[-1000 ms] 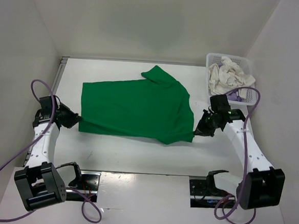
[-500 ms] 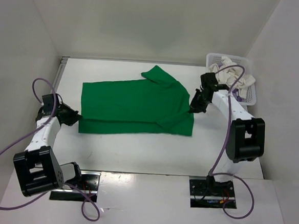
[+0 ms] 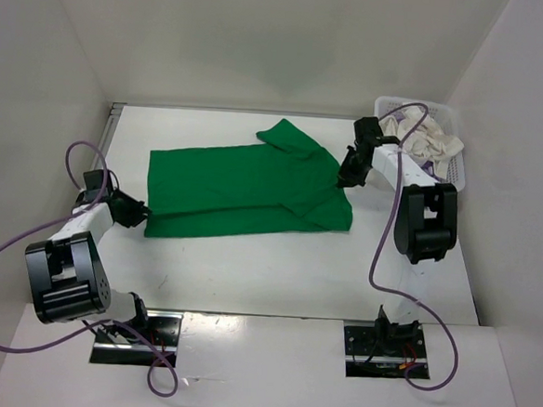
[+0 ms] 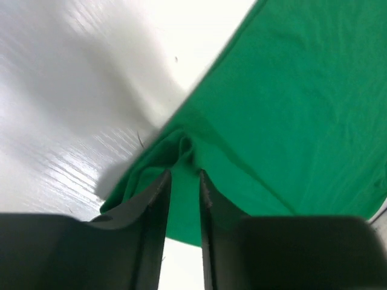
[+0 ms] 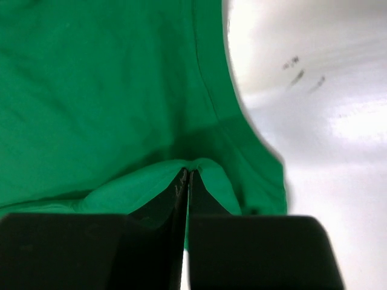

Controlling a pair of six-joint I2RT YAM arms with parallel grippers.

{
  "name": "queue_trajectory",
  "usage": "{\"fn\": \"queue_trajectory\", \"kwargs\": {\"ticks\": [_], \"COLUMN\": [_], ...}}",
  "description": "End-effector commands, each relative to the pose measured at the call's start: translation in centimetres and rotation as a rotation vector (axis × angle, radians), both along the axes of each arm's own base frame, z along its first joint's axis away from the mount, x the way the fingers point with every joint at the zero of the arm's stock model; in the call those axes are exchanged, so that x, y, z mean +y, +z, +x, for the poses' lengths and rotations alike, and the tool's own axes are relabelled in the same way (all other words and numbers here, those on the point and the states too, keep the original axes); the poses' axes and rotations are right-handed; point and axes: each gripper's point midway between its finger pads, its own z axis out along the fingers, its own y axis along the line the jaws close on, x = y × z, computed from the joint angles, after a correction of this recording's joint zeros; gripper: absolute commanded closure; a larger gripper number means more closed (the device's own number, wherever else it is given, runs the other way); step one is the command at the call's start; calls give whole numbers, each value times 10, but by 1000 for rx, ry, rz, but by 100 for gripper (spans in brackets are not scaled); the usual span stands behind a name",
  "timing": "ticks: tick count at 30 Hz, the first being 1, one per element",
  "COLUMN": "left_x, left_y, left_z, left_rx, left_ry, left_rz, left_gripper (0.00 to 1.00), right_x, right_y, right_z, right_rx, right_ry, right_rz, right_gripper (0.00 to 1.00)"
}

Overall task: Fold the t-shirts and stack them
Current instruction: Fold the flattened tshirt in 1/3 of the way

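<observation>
Right wrist: green t-shirt (image 5: 91, 90) fold between the closed jaws.

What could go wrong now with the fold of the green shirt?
1. The right gripper pinches only a small bit of the shirt edge, so the cloth may slip out mid-fold.
2. The left gripper has its jaws slightly apart at the corner, so that corner may drop and the fold go crooked.
</observation>
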Motion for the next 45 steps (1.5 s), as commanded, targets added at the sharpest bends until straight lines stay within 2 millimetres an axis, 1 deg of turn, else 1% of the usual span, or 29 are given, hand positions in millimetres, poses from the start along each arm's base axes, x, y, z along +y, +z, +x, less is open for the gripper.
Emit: {"fn": "queue_trajectory", "kwargs": {"ticks": [1, 2, 4, 5, 6, 7, 9, 10, 11, 12, 13, 14, 15, 16, 17, 18, 19, 21, 22, 23, 24, 26, 31, 33, 36, 38, 41, 44, 45], "left_x": [18, 20, 20, 22, 20, 19, 19, 14, 12, 6, 2, -9, -14, -18, -23, -24, -25, -26, -24, -23, -22, -20, -18, -18, -14, -14, -12, -10, -10], "left_y": [11, 16, 21, 30, 32, 44, 49, 51, 51, 48, 48, 33, 27, 19, 4, 2, -1, 0, 1, 0, -4, -7, -13, -16, -18, -20, -22, -20, -20], "left_z": [18, 22, 20, 23, 18, 16, 8, -4, -9, -18, -23, -34, -40, -44, -53, -54, -56, -54, -52, -51, -52, -49, -47, -47, -46, -47, -46, -42, -42], "left_rx": [-53, -67, -64, -88, -78, -106, -110, -109, -106, -91, -98, -71, -62, -49, -21, -21, -13, -24, -31, -32, -14, -15, -11, -2, 2, 2, 4, -6, -6], "left_ry": [47, 41, 46, 39, 38, 39, 28, 28, 28, 21, 12, -9, -10, -5, -10, 2, 10, 4, 9, 9, 16, 16, 14, 14, 24, 17, 22, 22, 22], "left_rz": [53, 64, 71, 87, 83, 94, 120, 119, 118, 103, 94, 55, 33, 11, -8, -18, -27, -30, -20, -19, -17, -16, -5, -8, 7, 12, 20, 24, 24], "left_gripper": [66, 59, 55, 52, 47, 46, 43, 43, 43, 45, 48, 54, 55, 55, 57, 57, 57, 57, 56, 56, 56, 56, 57, 63, 72, 81, 89, 94, 96], "right_x": [6, 12, 13, 18, 18, 18, 13, 10, 8, 6, 3, 3, 3, 0, -1, -2, -4, -6, -7, -8, -9, -10, -16, -11, -8, -8, -8, -7, -7], "right_y": [19, 23, 33, 39, 46, 54, 68, 70, 59, 72, 56, 53, 60, 40, 33, 37, 21, 9, 9, 5, 2, -2, -2, 2, -1, -5, -9, -12, -7], "right_z": [38, 45, 51, 50, 50, 50, 38, 32, 18, 10, -8, -16, -26, -45, -55, -61, -75, -90, -94, -98, -103, -104, -89, -81, -73, -72, -69, -67, -64], "right_rx": [-125, -146, -172, -186, -201, -217, -245, -248, -222, -254, -205, -201, -217, -159, -140, -159, -120, -84, -87, -74, -68, -67, -98, -108, -105, -92, -83, -83, -95], "right_ry": [1, 2, 1, 10, 10, 10, 3, -3, -2, -3, -11, -24, -26, -46, -54, -64, -76, -85, -85, -85, -85, -97, -112, -76, -60, -61, -61, -61, -61], "right_rz": [-6, 3, 7, 10, 13, 16, 10, 2, -3, 3, -1, 7, 24, 25, 25, 36, 34, 31, 32, 29, 27, 23, 17, 27, 32, 30, 28, 28, 30], "right_gripper": [96, 93, 87, 83, 77, 75, 69, 63, 60, 60, 64, 71, 79, 87, 99, 100, 100, 96, 90, 73, 66, 59, 58, 58, 59, 60, 65, 67, 70]}}
